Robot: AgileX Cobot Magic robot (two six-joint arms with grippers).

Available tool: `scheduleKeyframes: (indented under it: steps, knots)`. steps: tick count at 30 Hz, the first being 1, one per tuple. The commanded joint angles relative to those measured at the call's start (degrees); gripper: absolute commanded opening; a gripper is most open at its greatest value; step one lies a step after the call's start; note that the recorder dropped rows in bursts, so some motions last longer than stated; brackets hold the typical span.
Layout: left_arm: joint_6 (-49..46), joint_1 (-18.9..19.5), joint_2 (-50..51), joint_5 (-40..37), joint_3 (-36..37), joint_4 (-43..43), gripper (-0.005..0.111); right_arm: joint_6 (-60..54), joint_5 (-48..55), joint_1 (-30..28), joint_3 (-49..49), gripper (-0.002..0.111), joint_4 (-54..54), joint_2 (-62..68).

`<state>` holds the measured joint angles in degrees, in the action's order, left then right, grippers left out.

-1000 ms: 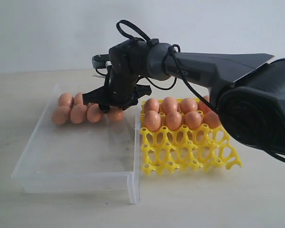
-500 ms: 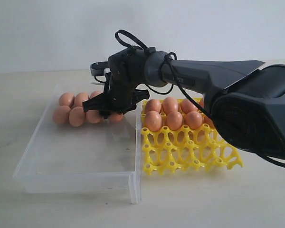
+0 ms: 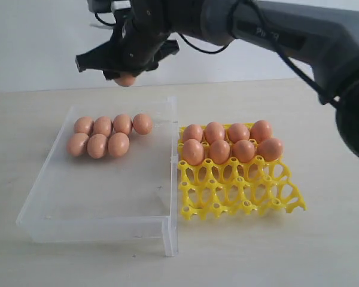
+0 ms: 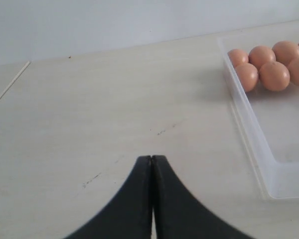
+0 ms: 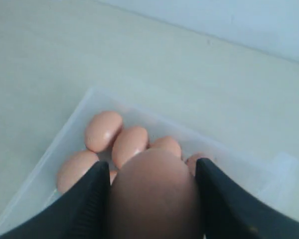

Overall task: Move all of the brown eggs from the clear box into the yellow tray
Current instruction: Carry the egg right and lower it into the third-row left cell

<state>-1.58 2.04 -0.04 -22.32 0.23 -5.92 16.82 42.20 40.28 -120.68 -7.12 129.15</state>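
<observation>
The right fingers (image 5: 87,204) are clamped on one smooth, oval, reddish-brown egg (image 5: 152,194), gripping it across its waist. Its long axis seems to be running along the fingers, with one end poking out beneath the tips; which end is the pointed one, I cannot tell. So this looks like the carry step, with the egg hanging high in the air.

Straight below the fingers, seven more brown eggs (image 3: 97,145) are lying in two touching rows inside the shallow, clear plastic box (image 3: 96,230). Further down and off to the arm's base side, the bright yellow lattice tray (image 3: 182,194) is sitting just beside the box, with eight eggs (image 3: 219,150) standing end-up in two rows. Its other two rows are waiting empty.

The next move is calling for a sideways sweep over the box wall, then a slow descent into an empty cell, egg end-down, before the fingers part.

Well apart, the left fingers (image 4: 137,194) are pressed together, empty, hovering over the pale worktop (image 4: 89,124).
</observation>
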Motion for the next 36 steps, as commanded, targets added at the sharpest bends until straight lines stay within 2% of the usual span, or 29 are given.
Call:
scheduleKeyframes:
  steps: [1, 4, 5, 10, 12, 15, 22, 36]
  knots:
    - [0.3, -0.3, 0.0, 0.5, -0.2, 0.1, 0.0, -0.8, -6.3, 1.2, 6.1, 0.0, -3.4, -6.6]
    - [0.3, -0.3, 0.0, 0.5, -0.2, 0.1, 0.0, 0.1, -13.3, 1.2, 16.5, 0.0, -3.4, -11.6]
    - [0.3, -0.3, 0.0, 0.5, -0.2, 0.1, 0.0, 0.1, -18.1, 1.2, 24.5, 0.0, -3.4, -14.8]
    - [0.3, -0.3, 0.0, 0.5, -0.2, 0.1, 0.0, 0.3, -40.0, 1.2, 51.3, 0.0, -5.3, -30.0]
    - [0.3, -0.3, 0.0, 0.5, -0.2, 0.1, 0.0, 0.3, -45.3, -0.1, 59.4, 0.0, -3.7, -35.1]
    - [0.3, -0.3, 0.0, 0.5, -0.2, 0.1, 0.0, -0.5, -50.0, -1.9, 66.5, 0.0, -2.7, -38.4]
    - [0.3, -0.3, 0.0, 0.5, -0.2, 0.1, 0.0, -2.8, -60.8, -6.1, 75.1, 0.0, 1.6, -37.2]
    - [0.4, -0.3, 0.0, 0.5, -0.2, 0.1, 0.0, -4.9, -63.9, -6.5, 75.7, 0.0, 4.1, -27.4]
